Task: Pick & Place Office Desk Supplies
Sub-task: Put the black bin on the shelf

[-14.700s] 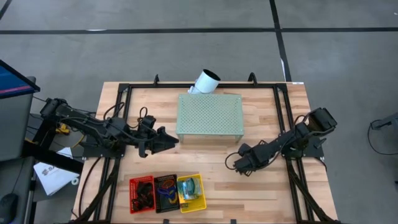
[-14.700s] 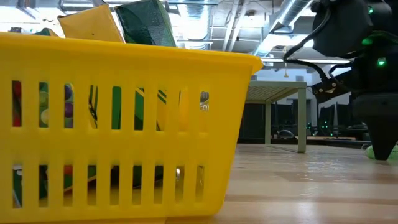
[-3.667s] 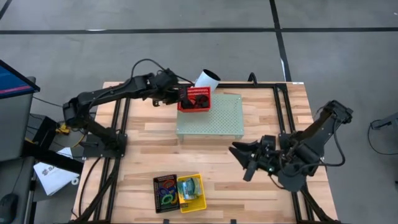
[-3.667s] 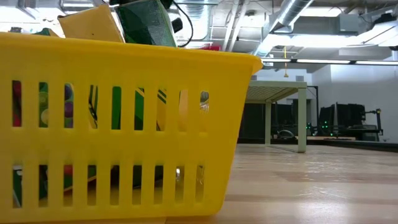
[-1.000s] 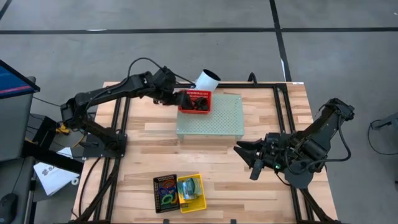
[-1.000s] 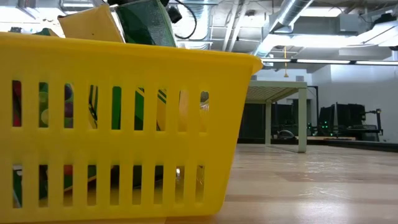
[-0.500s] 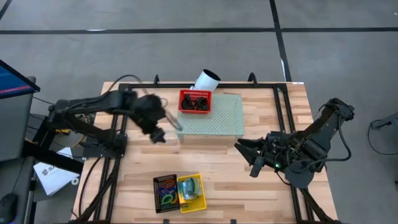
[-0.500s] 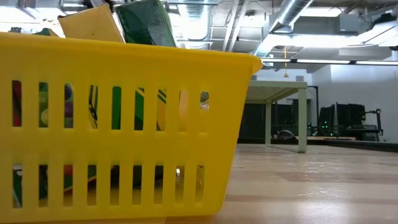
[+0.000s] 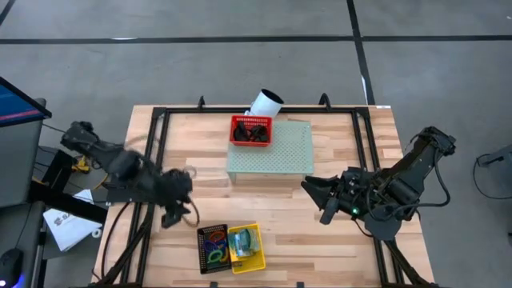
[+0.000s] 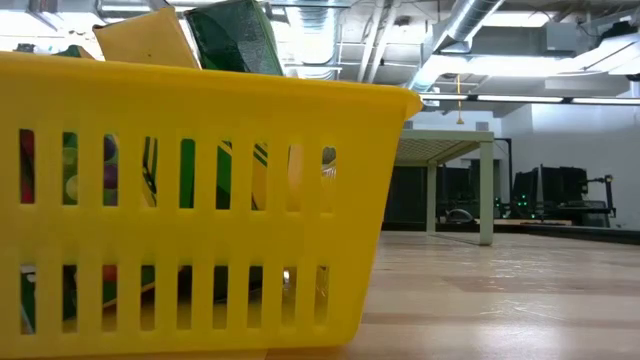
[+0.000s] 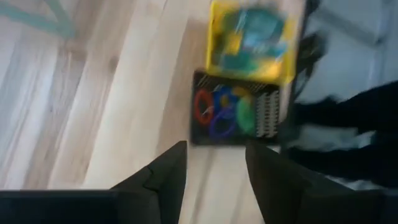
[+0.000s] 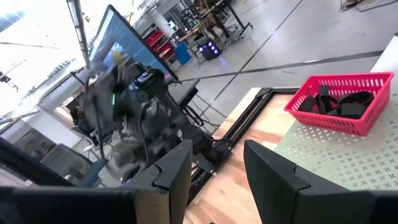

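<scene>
Near the bench's front edge, the left gripper (image 9: 171, 214) hovers empty, fingers parted, beside the black basket (image 9: 213, 249) of coloured loops (image 11: 222, 111); right gripper (image 9: 317, 200) parted, empty.

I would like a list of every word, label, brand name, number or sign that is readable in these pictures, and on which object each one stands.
No text is readable in any view.
Printed yellow-orange and green boxes in the yellow slotted plastic basket: print too blurred to read.
Blue monitor screen beside the table: too blurred to read.
White sheet of paper on the floor: marks too small to read.
</scene>
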Available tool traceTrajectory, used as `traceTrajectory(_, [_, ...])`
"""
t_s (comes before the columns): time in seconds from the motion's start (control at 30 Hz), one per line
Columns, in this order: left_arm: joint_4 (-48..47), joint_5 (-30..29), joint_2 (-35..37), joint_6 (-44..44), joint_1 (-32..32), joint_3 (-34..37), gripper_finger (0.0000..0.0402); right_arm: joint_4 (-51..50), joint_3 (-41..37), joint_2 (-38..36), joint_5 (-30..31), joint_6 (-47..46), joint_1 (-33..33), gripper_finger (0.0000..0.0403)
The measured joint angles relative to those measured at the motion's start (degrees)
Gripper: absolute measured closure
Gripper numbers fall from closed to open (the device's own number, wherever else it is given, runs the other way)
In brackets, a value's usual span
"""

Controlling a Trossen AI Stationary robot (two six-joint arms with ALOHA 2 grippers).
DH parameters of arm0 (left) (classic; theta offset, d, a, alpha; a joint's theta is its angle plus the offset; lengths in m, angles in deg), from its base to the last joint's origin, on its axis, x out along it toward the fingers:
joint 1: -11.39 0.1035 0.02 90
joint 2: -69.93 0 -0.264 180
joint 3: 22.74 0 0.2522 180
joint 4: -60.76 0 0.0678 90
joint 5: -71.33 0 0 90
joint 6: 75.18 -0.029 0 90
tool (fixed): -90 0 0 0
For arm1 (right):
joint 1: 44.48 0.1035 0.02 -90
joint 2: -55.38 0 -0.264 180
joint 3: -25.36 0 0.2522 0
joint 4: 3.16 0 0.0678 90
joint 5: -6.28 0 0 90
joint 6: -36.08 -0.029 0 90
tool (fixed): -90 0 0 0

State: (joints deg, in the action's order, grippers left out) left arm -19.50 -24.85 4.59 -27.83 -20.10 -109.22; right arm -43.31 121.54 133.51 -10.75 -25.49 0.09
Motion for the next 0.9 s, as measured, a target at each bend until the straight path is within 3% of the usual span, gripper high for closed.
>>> traceTrajectory(0.2, [3.40, -3.55, -3.61, 7.57, -6.73, 11.55, 0.0230, 0.13, -0.07, 1.11, 1.87, -2.17, -0.13, 0.0260])
traceTrajectory(0.47, [27.47, -5.88, -3.83, 10.72, -9.45, 28.34, 0.0240, 0.13, -0.02, 3.28, 0.56, -5.11, -0.92, 0.0260])
traceTrajectory(0.6, [34.62, -10.99, -3.83, 9.85, -9.20, 32.51, 0.0249, -0.33, -0.04, 3.80, 0.50, -5.88, -1.31, 0.0260])
traceTrajectory(0.73, [43.07, -11.41, -3.83, 7.08, -9.22, 36.27, 0.0252, -0.23, -0.02, 3.70, 0.50, -5.70, -1.29, 0.0260])
traceTrajectory(0.9, [46.81, -11.91, -3.83, 6.82, -9.22, 38.24, 0.0249, -0.28, -0.02, 3.71, 0.50, -5.53, -1.27, 0.0260])
